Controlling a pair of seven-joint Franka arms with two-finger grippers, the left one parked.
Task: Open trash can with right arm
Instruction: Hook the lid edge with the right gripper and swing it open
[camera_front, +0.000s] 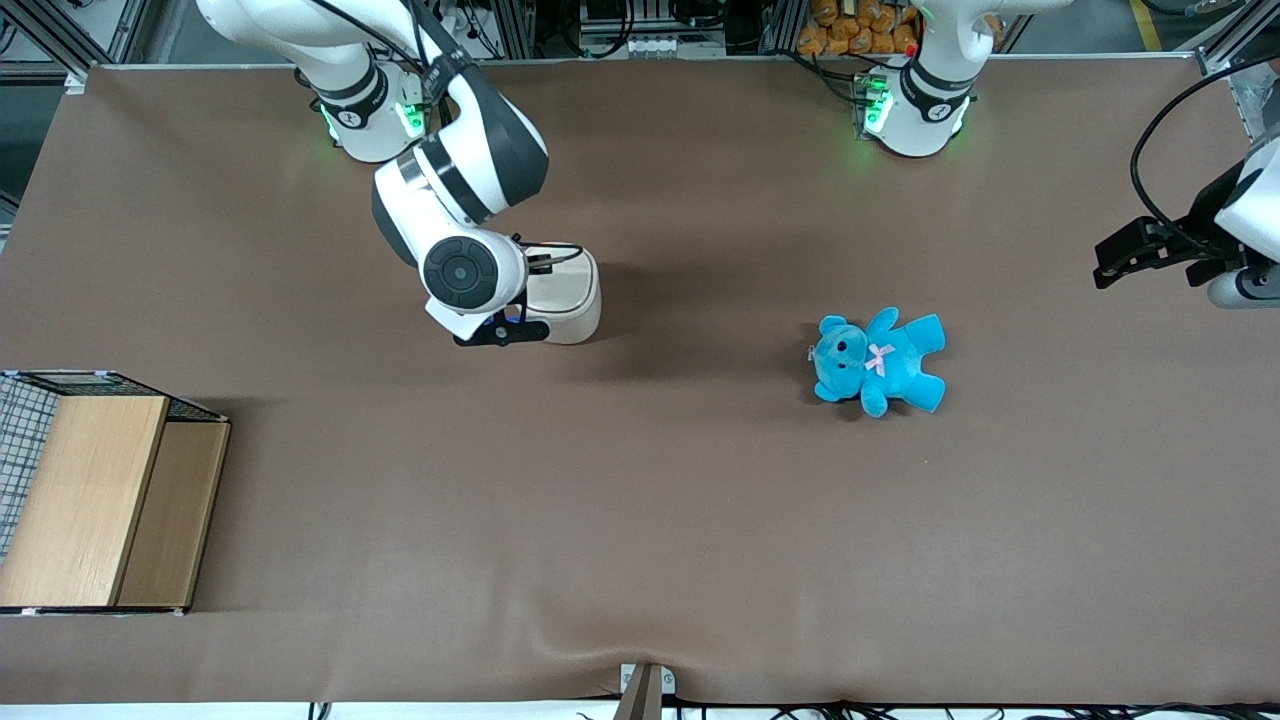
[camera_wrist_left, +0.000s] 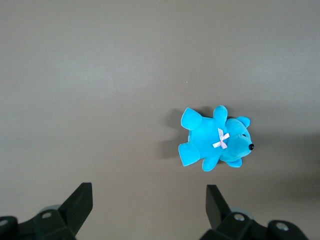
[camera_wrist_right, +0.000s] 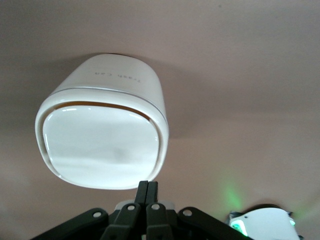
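**Right arm's gripper closed at the rim of the shut trash can**

Table (camera_front: 640, 520): brown cover, flat, one low ripple at the edge nearest the front camera.

Trash can (camera_front: 570, 300): cream-white, rounded-square, standing on the table toward the working arm's end, farther from the front camera than the wooden box. From the front it is partly covered by the arm's wrist; only its side wall and part of the top show. In the right wrist view the trash can (camera_wrist_right: 102, 130) shows its whole top: the flat lid (camera_wrist_right: 97, 145) lies down inside the rim, with a thin dark gap along one edge. Faint lettering on the side wall, reading "Trash Can".

Right arm (camera_front: 460, 170): reaches out from its base over the table, round dark-grey joint cap (camera_front: 460, 270) facing up, wrist just to one side of the can.

Gripper (camera_wrist_right: 147, 192): the two fingers are pressed together, nothing between them, tips just at the can's outer rim. Whether the tips actually touch the rim cannot be told. In the front view the gripper (camera_front: 500, 330) shows only as a black piece at the can's edge.

Blue teddy bear (camera_front: 878, 362): lying on the table, well apart from the can, toward the parked arm's end. Pink bow on its chest. Also seen in the left wrist view (camera_wrist_left: 214, 142).

Wooden box (camera_front: 95, 490) with wire mesh: at the working arm's end, nearer the front camera than the can.
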